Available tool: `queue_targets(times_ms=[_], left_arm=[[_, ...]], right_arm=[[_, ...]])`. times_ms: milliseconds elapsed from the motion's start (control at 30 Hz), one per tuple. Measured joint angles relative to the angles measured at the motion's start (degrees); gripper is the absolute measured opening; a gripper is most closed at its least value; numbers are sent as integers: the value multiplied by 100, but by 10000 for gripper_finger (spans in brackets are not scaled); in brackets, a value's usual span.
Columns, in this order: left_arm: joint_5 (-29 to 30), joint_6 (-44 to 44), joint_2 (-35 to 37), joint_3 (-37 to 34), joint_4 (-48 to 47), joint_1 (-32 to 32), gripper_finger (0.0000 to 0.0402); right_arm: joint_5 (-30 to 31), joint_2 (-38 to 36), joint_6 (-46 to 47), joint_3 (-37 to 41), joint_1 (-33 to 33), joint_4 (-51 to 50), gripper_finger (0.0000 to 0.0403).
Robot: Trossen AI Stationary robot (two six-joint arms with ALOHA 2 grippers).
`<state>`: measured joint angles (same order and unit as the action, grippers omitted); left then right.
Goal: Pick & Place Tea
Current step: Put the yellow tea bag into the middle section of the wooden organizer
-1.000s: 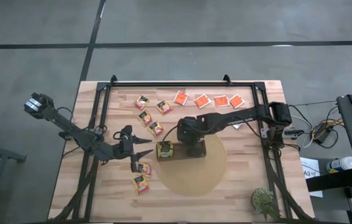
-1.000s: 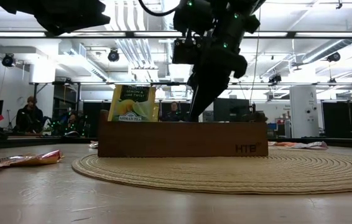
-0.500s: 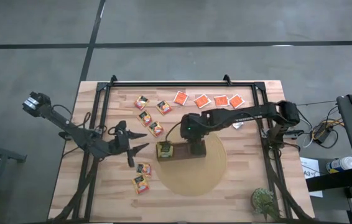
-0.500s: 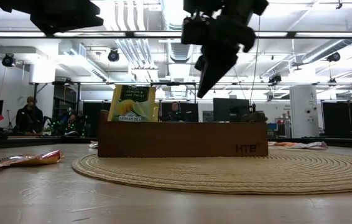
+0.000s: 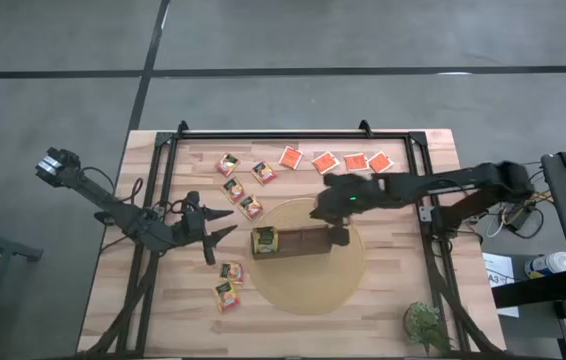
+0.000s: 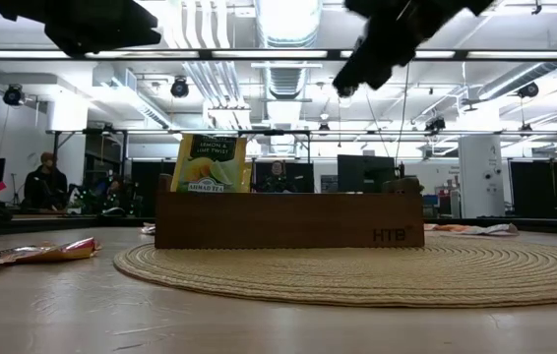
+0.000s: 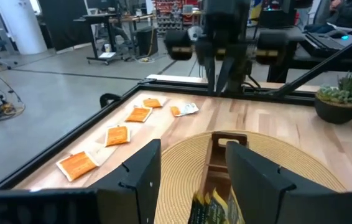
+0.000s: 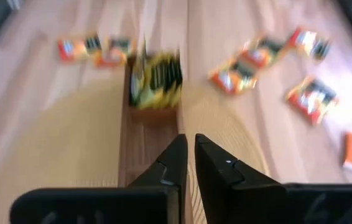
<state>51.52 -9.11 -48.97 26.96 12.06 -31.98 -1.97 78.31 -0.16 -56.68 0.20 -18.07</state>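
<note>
A brown wooden tray (image 5: 308,241) lies on a round woven mat (image 5: 313,285). Green-and-yellow tea sachets (image 5: 265,241) stand upright in its left compartment, and they also show in the low view (image 6: 210,163). Yellow-orange sachets (image 5: 251,207) lie flat on the table to the tray's left. Bright orange sachets (image 5: 325,161) lie in a row near the far edge. My right gripper (image 5: 315,210) hangs shut and empty above the tray's far side, its fingers (image 8: 179,155) pointing slantwise down. My left gripper (image 5: 229,223) stands open and empty left of the tray, pointing level at it.
A black frame rail (image 5: 293,133) runs along the far edge, with more rails down both sides. A potted plant (image 5: 425,322) stands at the near right corner. Two sachets (image 5: 228,282) lie near the mat's left rim. People sit in the room beyond (image 6: 44,182).
My right gripper has risen out of the tray's middle compartment and moved slightly toward the table's right edge, still above the tray. The sachets in the tray have stayed put. My left gripper has shifted slightly toward the far edge.
</note>
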Motion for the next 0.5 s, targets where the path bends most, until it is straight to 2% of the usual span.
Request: queue_targets(times_ms=[167, 500], left_arm=[[3, 0, -25, 0, 13, 1, 174], [46, 45, -77, 0, -15, 3, 174]], right_arm=[[0, -1155, -304, 999, 1, 1005, 27], [3, -3574, -843, 2340, 0, 1648, 27]])
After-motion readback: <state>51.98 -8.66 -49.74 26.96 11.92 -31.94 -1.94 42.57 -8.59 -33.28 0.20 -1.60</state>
